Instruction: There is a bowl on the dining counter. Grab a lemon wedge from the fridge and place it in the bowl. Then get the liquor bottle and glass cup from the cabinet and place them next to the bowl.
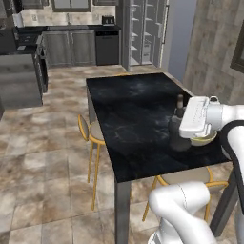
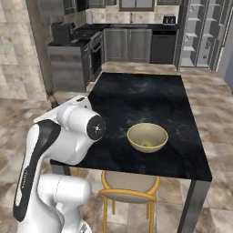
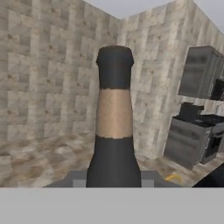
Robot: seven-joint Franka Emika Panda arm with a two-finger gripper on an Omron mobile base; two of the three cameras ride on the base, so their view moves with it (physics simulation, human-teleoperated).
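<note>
On the black marbled dining counter [image 1: 133, 114] stands the pale yellow-beige bowl [image 2: 147, 136], with the small yellow-green lemon wedge [image 2: 146, 145] lying inside it. In the left base view the bowl [image 1: 206, 139] peeks out from under my white hand. My gripper [image 1: 177, 125] is shut on the dark liquor bottle [image 1: 180, 102], which is held upright high in the air, well to the left of the bowl. The hand view looks straight at the bottle [image 3: 113, 131], its brownish band and dark top. The glass cup is out of view.
Yellow-legged stools [image 1: 90, 131] [image 2: 129, 184] stand along the counter's left and near sides. The fridge [image 1: 143, 33] [image 2: 200, 32] at the back stands open, showing white shelves. Grey cupboards and a stove [image 2: 73, 59] line the far left.
</note>
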